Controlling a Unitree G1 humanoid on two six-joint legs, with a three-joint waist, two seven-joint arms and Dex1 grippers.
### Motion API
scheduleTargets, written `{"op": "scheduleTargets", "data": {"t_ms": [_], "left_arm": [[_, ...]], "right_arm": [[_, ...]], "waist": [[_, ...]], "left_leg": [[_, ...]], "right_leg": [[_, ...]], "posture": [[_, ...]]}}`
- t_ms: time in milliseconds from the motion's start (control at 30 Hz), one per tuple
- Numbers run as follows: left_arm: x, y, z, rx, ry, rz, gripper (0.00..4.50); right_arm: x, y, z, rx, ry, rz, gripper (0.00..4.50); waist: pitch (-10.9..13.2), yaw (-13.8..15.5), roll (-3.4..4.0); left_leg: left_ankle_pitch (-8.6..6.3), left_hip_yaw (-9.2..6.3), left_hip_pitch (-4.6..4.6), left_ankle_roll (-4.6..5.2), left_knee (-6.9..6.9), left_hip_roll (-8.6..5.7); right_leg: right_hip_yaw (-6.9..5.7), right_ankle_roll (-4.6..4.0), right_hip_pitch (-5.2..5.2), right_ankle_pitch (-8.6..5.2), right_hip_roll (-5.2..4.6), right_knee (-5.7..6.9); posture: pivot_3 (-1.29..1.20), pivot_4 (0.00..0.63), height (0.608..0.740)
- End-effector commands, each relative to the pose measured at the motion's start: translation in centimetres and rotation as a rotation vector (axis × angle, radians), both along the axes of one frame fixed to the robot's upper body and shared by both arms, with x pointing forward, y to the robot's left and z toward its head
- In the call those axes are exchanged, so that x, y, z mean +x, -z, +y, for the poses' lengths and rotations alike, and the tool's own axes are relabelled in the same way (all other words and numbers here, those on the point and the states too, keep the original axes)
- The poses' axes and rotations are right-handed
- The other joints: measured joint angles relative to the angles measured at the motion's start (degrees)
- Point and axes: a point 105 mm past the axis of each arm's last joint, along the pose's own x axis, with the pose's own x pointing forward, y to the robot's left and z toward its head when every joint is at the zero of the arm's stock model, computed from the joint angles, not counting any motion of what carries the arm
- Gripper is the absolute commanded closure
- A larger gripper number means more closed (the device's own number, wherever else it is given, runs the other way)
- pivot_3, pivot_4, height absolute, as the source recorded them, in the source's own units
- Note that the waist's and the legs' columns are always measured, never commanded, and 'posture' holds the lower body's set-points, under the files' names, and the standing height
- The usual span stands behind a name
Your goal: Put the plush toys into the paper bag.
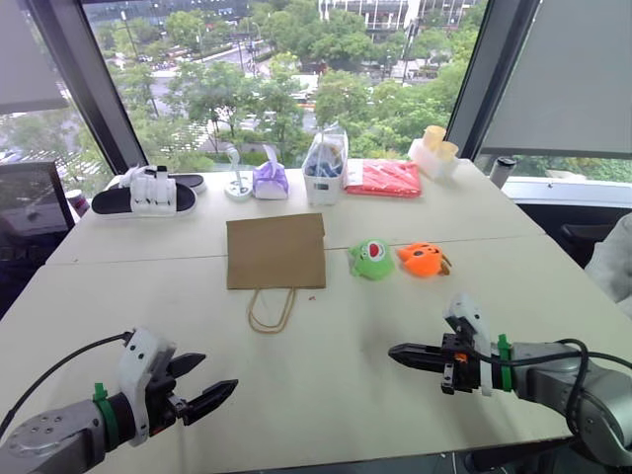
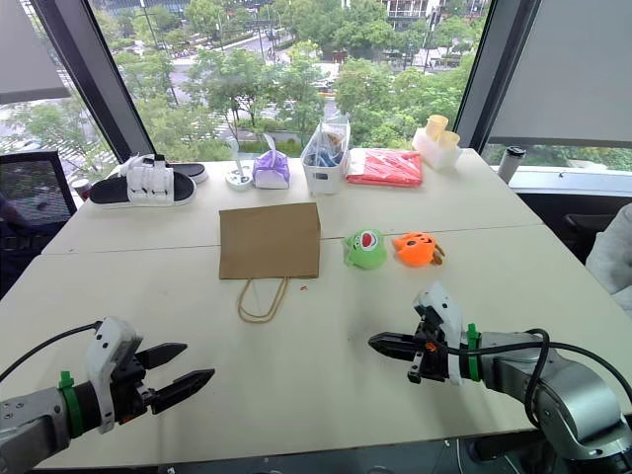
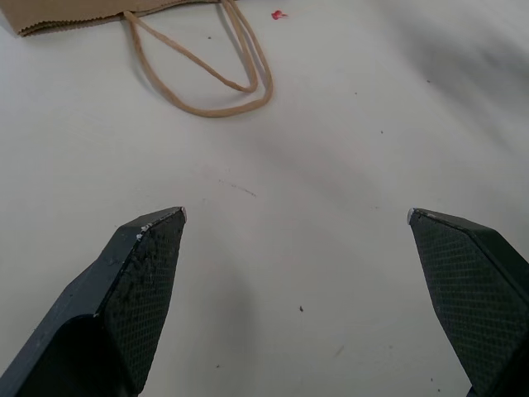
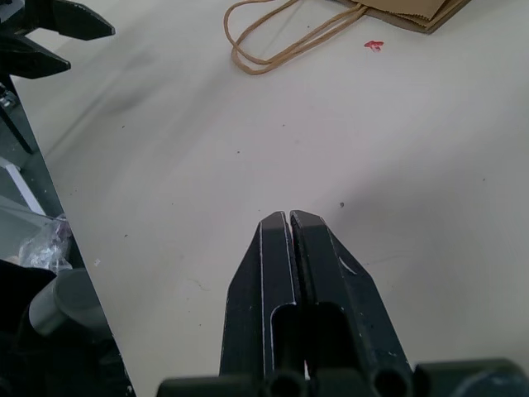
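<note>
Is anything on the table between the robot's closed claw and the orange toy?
No. In the left eye view, just bare table lies between the shut right claw and the orange plush toy. The green plush toy sits off to the side.

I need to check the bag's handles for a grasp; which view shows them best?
The left wrist view: the paper bag's handles lie close and unobstructed. The right wrist view shows them too, at its edge; both eye views show them small.
</note>
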Motion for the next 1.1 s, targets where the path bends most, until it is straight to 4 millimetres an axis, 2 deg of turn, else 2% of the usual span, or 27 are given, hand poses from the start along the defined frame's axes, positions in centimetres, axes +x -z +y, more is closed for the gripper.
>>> {"op": "scheduleTargets", "data": {"t_ms": [33,367,533,667,767,833,933,1033,1100], "left_arm": [[0.2,-0.9,0.3,0.015,-0.023,-0.059,0.09],[0.5,-1.1,0.3,0.007,-0.037,-0.08,0.09],[1.5,-1.7,1.4,0.126,0.0,-0.131,0.09],[3.7,-2.7,3.4,0.274,0.043,-0.228,0.09],[5.4,-2.3,4.6,0.491,0.16,-0.308,0.09],[7.0,-2.0,4.6,0.621,0.282,-0.367,0.09],[9.5,-2.0,4.1,0.685,0.382,-0.445,0.09],[11.9,-2.1,3.3,0.743,0.445,-0.536,0.09],[13.5,-2.4,2.5,0.712,0.423,-0.586,0.09]], "right_arm": [[0.1,-0.9,0.4,-0.001,-0.027,-0.046,4.5],[0.3,-0.9,0.6,-0.003,-0.029,-0.054,4.5],[0.6,-0.8,1.1,0.002,-0.029,-0.065,4.5],[1.2,-1.5,2.9,0.025,-0.073,-0.094,4.5],[1.2,-2.0,4.8,0.054,-0.113,-0.118,4.5],[1.3,-2.2,6.2,0.081,-0.128,-0.134,4.5],[1.4,-2.1,7.8,0.12,-0.129,-0.146,4.5],[1.5,-1.7,8.5,0.134,-0.109,-0.148,4.5],[1.6,-1.4,8.5,0.132,-0.088,-0.152,4.5]], "waist": [[0.0,0.04,0.0],[0.0,0.07,-0.02],[0.0,0.09,-0.01],[0.01,0.04,0.0],[0.01,0.01,0.0],[0.01,0.1,-0.01],[-0.01,0.41,-0.04],[-0.02,0.41,-0.05],[-0.03,0.1,-0.07]], "left_leg": [[0.0,0.0,0.0,0.0,0.0,0.0],[0.0,0.0,0.0,0.0,0.01,0.0],[0.0,0.01,0.01,0.0,0.01,0.0],[0.0,0.0,0.01,0.0,0.01,0.02],[0.0,0.02,0.02,0.0,-0.04,0.02],[0.01,0.03,-0.01,0.0,-0.14,0.0],[0.02,-0.04,-0.04,-0.02,-0.2,-0.02],[0.03,-0.08,-0.03,-0.04,-0.21,-0.05],[0.04,-0.07,-0.05,-0.05,-0.21,-0.05]], "right_leg": [[0.0,0.0,0.0,0.0,0.0,0.0],[0.0,0.0,0.01,0.0,0.0,0.0],[0.0,0.0,0.02,0.0,0.0,0.0],[-0.01,-0.05,-0.01,0.02,0.03,0.02],[-0.01,-0.06,-0.03,0.03,0.03,0.0],[0.0,-0.06,-0.1,0.03,0.01,-0.05],[-0.01,0.01,-0.17,0.09,0.0,-0.02],[-0.03,0.14,-0.19,0.17,0.0,0.0],[-0.03,0.24,-0.2,0.23,0.0,0.0]], "posture": [[0.0,0.15,0.74],[0.0,0.15,0.74],[0.0,0.15,0.74],[0.0,0.15,0.74],[0.0,0.15,0.74],[0.0,0.15,0.74],[0.0,0.15,0.74],[0.0,0.15,0.74],[0.0,0.15,0.74]]}}
